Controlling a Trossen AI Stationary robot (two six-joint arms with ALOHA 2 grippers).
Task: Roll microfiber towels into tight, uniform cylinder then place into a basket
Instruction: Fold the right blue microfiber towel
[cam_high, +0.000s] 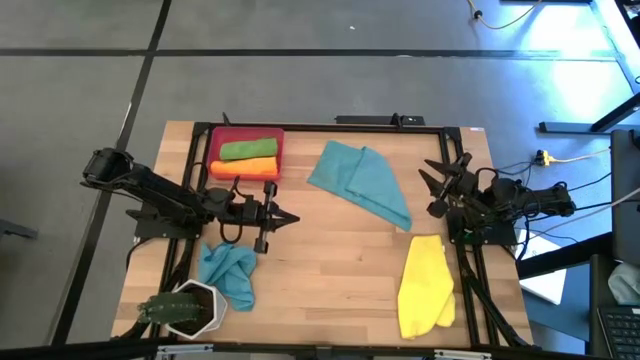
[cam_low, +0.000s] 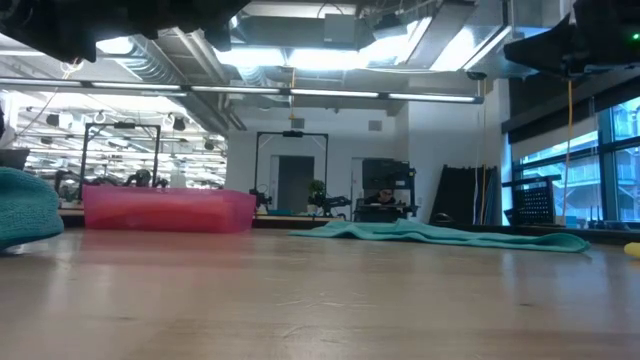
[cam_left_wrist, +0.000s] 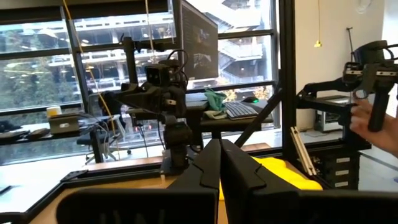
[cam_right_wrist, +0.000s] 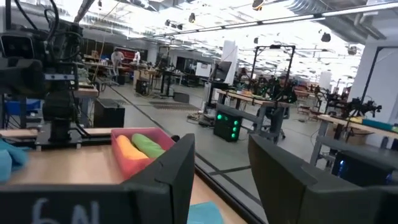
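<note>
The red basket (cam_high: 228, 134) stands at the table's far left and holds a rolled green towel (cam_high: 247, 149) and a rolled orange towel (cam_high: 243, 167); the rolls also show in the right wrist view (cam_right_wrist: 140, 146). A teal towel (cam_high: 362, 180) lies loosely spread at the far middle. A second teal towel (cam_high: 228, 272) lies crumpled at the near left. The yellow towel (cam_high: 425, 285) lies at the near right. My left gripper (cam_high: 288, 217) is shut and empty, held above the table between the basket and the crumpled teal towel. My right gripper (cam_high: 432, 188) is open and empty at the right, beside the spread teal towel.
A white hexagonal pot with a plant (cam_high: 188, 308) stands at the near left corner. A black frame runs around the table's edges (cam_high: 340, 127). A person's hand holding a device (cam_left_wrist: 373, 115) shows beyond the table in the left wrist view. Bare wood (cam_high: 330, 270) lies in the near middle.
</note>
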